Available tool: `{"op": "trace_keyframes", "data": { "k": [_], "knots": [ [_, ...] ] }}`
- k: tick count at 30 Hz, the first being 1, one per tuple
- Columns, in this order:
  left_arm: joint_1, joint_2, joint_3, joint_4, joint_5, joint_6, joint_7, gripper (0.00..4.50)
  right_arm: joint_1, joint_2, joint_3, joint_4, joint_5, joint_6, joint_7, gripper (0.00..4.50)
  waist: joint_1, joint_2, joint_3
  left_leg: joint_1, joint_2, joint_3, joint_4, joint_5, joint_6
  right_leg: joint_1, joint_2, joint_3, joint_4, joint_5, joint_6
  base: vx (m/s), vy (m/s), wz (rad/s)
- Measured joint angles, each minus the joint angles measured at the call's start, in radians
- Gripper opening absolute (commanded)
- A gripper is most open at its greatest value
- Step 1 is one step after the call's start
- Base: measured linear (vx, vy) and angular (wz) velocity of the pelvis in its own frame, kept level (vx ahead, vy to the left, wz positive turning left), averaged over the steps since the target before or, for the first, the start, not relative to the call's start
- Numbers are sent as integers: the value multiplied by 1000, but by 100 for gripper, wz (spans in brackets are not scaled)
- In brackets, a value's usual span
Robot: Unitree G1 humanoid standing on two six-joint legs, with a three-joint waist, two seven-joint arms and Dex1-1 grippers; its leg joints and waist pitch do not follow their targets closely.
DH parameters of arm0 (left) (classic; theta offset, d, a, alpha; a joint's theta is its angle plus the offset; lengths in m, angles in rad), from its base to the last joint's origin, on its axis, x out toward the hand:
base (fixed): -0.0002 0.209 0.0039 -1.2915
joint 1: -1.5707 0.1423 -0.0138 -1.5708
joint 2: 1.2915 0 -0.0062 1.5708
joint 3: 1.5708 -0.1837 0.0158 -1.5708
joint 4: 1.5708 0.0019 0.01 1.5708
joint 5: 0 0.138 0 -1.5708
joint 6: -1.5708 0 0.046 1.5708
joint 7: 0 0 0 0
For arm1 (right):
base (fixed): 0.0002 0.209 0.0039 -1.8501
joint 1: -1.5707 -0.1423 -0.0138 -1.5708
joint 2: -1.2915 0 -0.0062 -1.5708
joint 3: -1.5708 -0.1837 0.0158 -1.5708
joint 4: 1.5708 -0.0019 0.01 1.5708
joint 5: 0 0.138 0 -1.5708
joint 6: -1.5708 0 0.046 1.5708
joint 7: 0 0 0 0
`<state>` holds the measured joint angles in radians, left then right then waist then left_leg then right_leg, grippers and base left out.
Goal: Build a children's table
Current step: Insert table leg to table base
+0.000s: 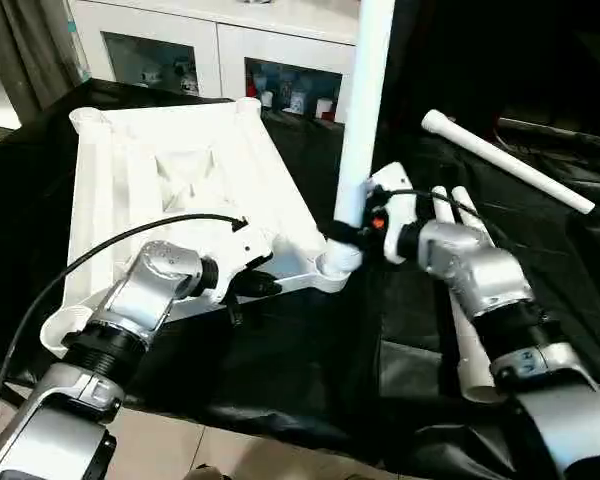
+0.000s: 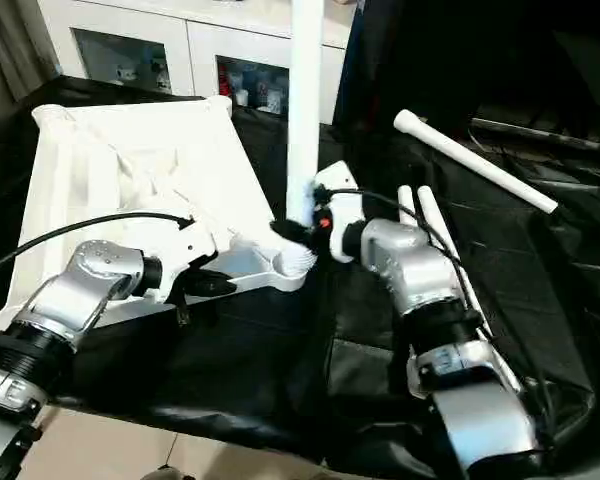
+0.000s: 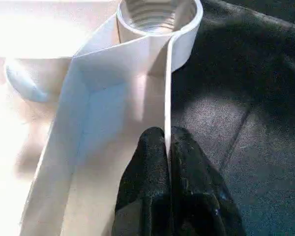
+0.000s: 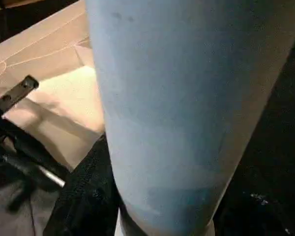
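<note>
White plastic fills my view: the upside-down tabletop lies flat on the black-draped bench, left of centre. At its near right corner socket one leg stands upright, long axis vertical, foot seated in the socket. My right end effector is the closer one, reaching in from the right with its fingers half spread and wrapped around the leg just above the socket. Next move, I judge, is twisting or pressing that leg straight down. My left end effector is clenched on the tabletop's thin raised rim just left of that socket, steadying it. Three spare legs lie on the bench, one far right, two beside my right forearm.
</note>
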<state>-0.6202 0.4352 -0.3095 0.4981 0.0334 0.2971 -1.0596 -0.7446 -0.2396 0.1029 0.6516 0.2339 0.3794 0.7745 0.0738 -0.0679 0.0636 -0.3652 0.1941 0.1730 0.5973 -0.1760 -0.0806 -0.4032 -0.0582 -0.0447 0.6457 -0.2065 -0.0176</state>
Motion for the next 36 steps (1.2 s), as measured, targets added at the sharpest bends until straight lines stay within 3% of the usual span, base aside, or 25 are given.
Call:
{"op": "trace_keyframes", "data": {
  "k": [10, 15, 24, 32, 36],
  "knots": [
    [0, 7, 1, -2, -1, -3, -26, 0, -43, 30, -28, 77, 14, 1, 33, 191, 3, 0, 0, -1, 0, 0, 0, 0, 0, 0, 0, 0, -1, 0, 0, 0, 0, 0],
    [0, 9, 0, 0, -1, -8, -34, 0, -42, 25, 3, 78, 6, 29, 90, 191, 5, 0, 0, -1, 0, 0, 0, 0, 0, 0, 0, 0, -1, 0, 0, 0, 0, 0],
    [0, 7, 0, 0, 0, -13, -40, 0, -44, 20, 3, 83, -1, 25, 108, 191, 11, 0, 0, -1, 0, 0, 0, 0, 0, 0, 0, 0, -1, 0, 0, 0, 0, 0],
    [0, 9, 0, 3, 0, -15, -39, 0, -45, 51, -39, 145, 8, -32, 75, 191, 9, 0, 0, -1, 0, 0, 0, 0, 0, 0, 0, 0, 0, 0, 0, 0, 0, 0],
    [0, 6, 0, 7, 2, -20, -38, 0, 15, 75, -91, 135, 34, -105, 56, 191, 10, 0, 0, 0, 0, 0, 0, 0, 0, 0, 0, 0, 0, 0, 0, 0, 0, 0]
  ]
}}
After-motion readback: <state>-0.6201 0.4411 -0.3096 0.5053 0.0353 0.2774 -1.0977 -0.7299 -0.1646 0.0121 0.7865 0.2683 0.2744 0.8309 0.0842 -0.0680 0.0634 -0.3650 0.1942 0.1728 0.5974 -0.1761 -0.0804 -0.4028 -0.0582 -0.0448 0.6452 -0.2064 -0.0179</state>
